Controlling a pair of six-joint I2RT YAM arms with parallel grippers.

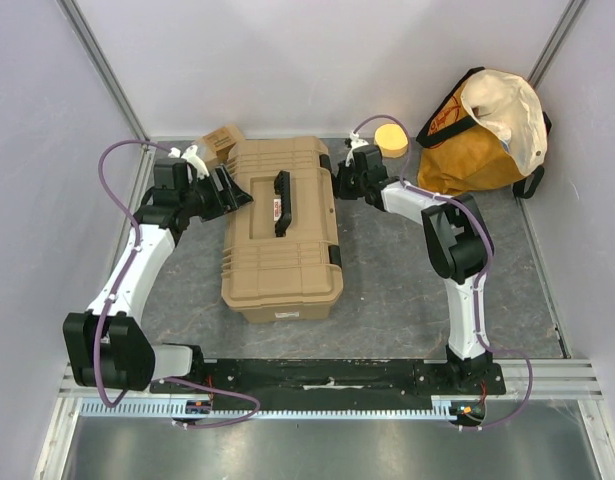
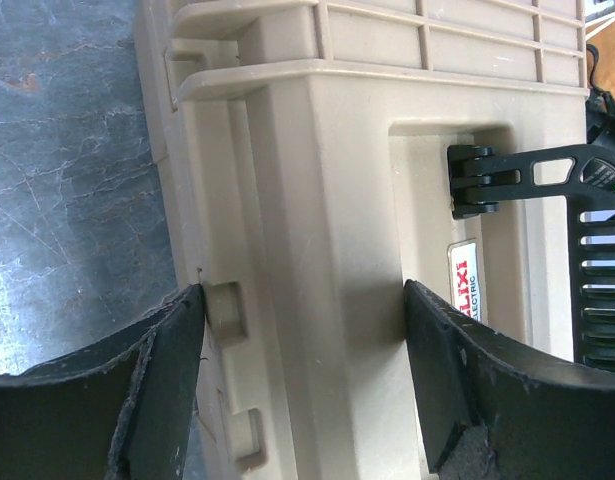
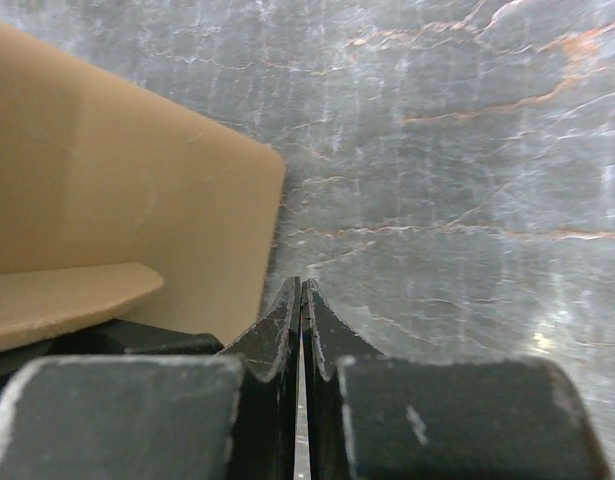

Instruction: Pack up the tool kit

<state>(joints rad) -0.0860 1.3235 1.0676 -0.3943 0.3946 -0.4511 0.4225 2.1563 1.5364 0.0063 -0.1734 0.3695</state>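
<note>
Tan at centre frame: shows the tool kit (image 1: 282,228) lying closed. Straddles its left edge with the left gripper (image 2: 302,310), jaws spread wide, clamping it. Pinches the right gripper (image 3: 300,292) fully together, empty, beside the kit's upper right corner.

My left gripper (image 1: 225,190) was clamped on the far-left edge of the tool kit (image 1: 282,240); my right gripper (image 1: 340,186), jaws pressed together, sat beside its far-right corner.
</note>
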